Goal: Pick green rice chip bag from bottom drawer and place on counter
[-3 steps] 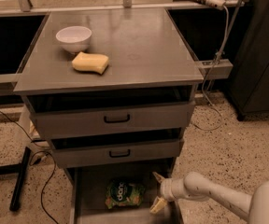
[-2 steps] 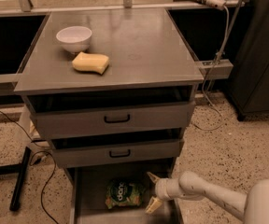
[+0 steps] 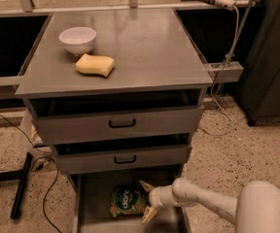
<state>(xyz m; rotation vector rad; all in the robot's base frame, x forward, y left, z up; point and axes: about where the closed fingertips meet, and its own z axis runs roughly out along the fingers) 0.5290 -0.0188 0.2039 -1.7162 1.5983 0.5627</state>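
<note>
The green rice chip bag [image 3: 127, 201] lies flat in the open bottom drawer [image 3: 94, 217] of the grey cabinet, its dark round logo facing up. My gripper [image 3: 147, 201] reaches in from the right on a white arm. It is open, with one pale finger above and one below, just at the bag's right edge. It holds nothing. The counter [image 3: 145, 47] is the cabinet's flat grey top.
A white bowl [image 3: 78, 39] and a yellow sponge [image 3: 95, 64] sit on the counter's left part. Two upper drawers with black handles [image 3: 122, 124] stand slightly open above the bottom drawer. A black stand leg [image 3: 21, 186] and cables lie on the speckled floor at the left.
My gripper has moved left inside the bottom drawer, from a gap away to the bag's right edge. The bag has not moved.
</note>
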